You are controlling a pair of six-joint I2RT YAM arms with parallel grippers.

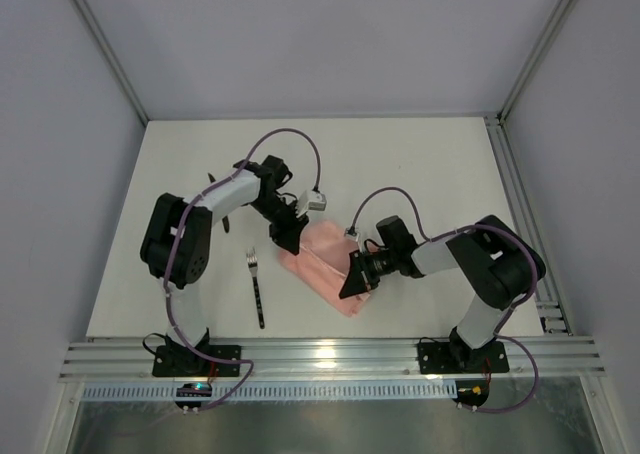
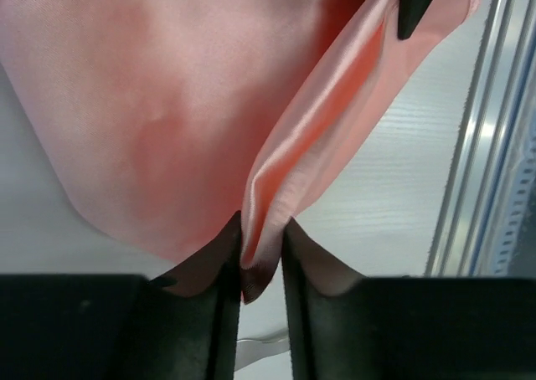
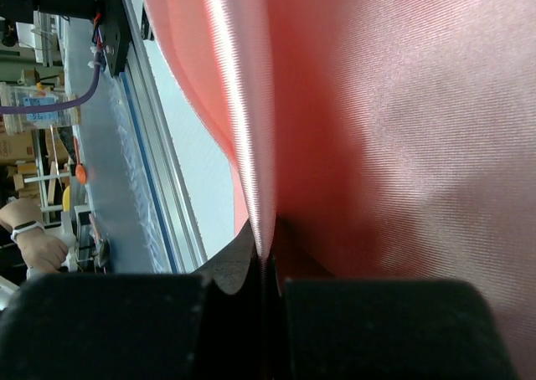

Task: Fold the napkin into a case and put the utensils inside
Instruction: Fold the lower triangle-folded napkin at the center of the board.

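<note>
- Napkin point(image 1: 318, 257) lies as a folded pale-pink oblong on the white table point(image 1: 400, 174). The top view puts the left gripper point(image 1: 288, 238) at its far-left edge and the right gripper point(image 1: 353, 280) at its near-right end.
- The top and left wrist views show the fork point(image 1: 256, 286), dark-handled with silvery tines. It lies just left of the left gripper and nearer the bases, apart from the cloth. A slim black piece point(image 1: 228, 222) pokes out from under the left arm.
- Only the left wrist view shows that gripper's black fingers point(image 2: 222, 313) standing apart. A puffy, open fold of cloth stands between them and is not squeezed flat. Ahead and to the right, a black fingertip point(image 2: 414, 7) of the other gripper bites the cloth.
- The right wrist view shows its own fingers point(image 3: 377, 330) pressed together on a thin raised ridge of napkin.
- The cloth is satiny, with fine woven ribbing and a sheen along the creases.
- A ribbed aluminium rail point(image 3: 159, 187) runs left of the right gripper. Beyond it are a purple cable point(image 3: 50, 105) and a small blue label point(image 3: 33, 102), too blurred to read.
</note>
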